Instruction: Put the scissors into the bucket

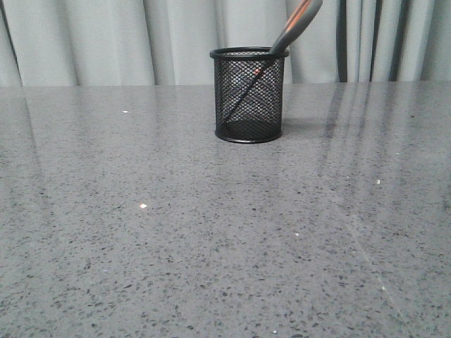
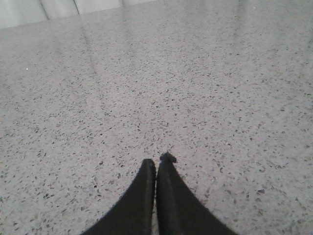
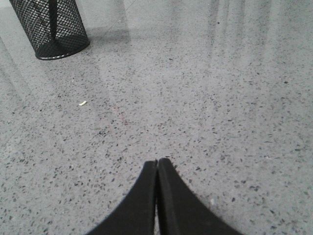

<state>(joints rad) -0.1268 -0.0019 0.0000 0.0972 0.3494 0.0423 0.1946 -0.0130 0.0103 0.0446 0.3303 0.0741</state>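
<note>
The black wire-mesh bucket (image 1: pixel 249 95) stands upright at the far middle of the grey speckled table. The scissors (image 1: pixel 294 24) stand inside it, blades down, leaning right, with the dark grey and orange handles sticking out above the rim. The bucket also shows in the right wrist view (image 3: pixel 50 27), far off from the right gripper (image 3: pixel 157 161), which is shut and empty over bare table. The left gripper (image 2: pixel 156 160) is shut and empty over bare table; the bucket is out of its view. Neither gripper shows in the front view.
The table (image 1: pixel 211 246) runs wide around the bucket. Grey curtains (image 1: pixel 106 35) hang behind its far edge. A small white crumb (image 3: pixel 82 103) lies on the table between the right gripper and the bucket.
</note>
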